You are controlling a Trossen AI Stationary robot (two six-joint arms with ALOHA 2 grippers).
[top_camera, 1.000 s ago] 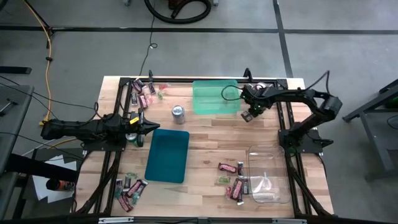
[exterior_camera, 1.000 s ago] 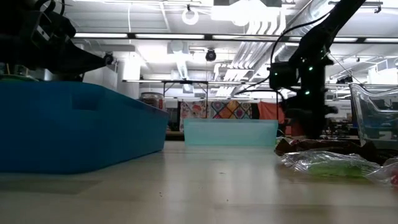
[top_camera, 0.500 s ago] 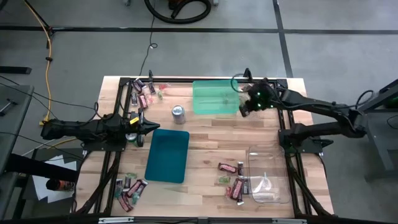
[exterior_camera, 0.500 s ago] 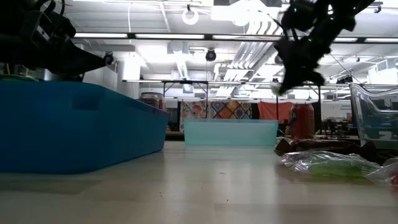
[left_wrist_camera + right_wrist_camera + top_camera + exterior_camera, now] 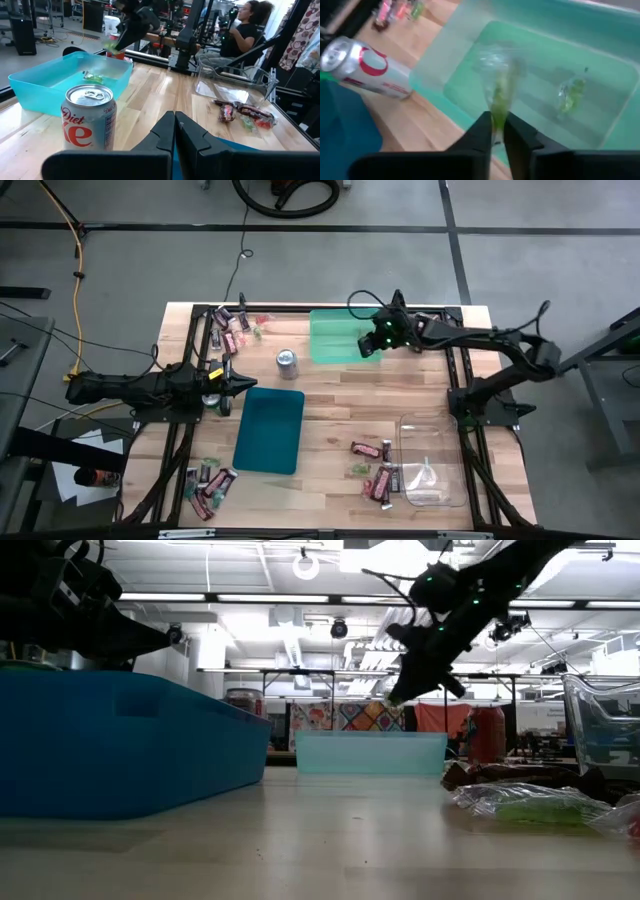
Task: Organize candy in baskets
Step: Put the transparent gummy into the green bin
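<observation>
High view: the right arm reaches from its base at the table's right side across toward the far edge, its right gripper [image 5: 374, 343] hanging over the near right part of the light green basket [image 5: 335, 338]. The left arm lies low and stretched along the table's left side, its left gripper [image 5: 247, 384] closed and empty, pointing toward the dark teal basket [image 5: 270, 430]. A silver soda can [image 5: 286, 360] stands between the green and teal baskets. The clear basket [image 5: 432, 462] sits at the near right corner, with loose candy [image 5: 372, 466] just beside it – more candy lies at the far left and near left corners.

Low view: the right arm slants down from the upper right, wrist bent, its fingers above the green basket and clear of its rim. The teal basket fills the left foreground.

Left wrist view: the left gripper's two dark fingers [image 5: 165, 137] meet in a point with nothing between them. The can stands just ahead, the green basket beyond it with one green sweet [image 5: 93, 76] inside. A person sits in the room behind the table.

Right wrist view: the right gripper's fingers are pinched on a green wrapped candy [image 5: 499, 95], which hangs above the green basket's floor. Another green piece lies inside, farther in – the can shows lying across the picture beside the basket
</observation>
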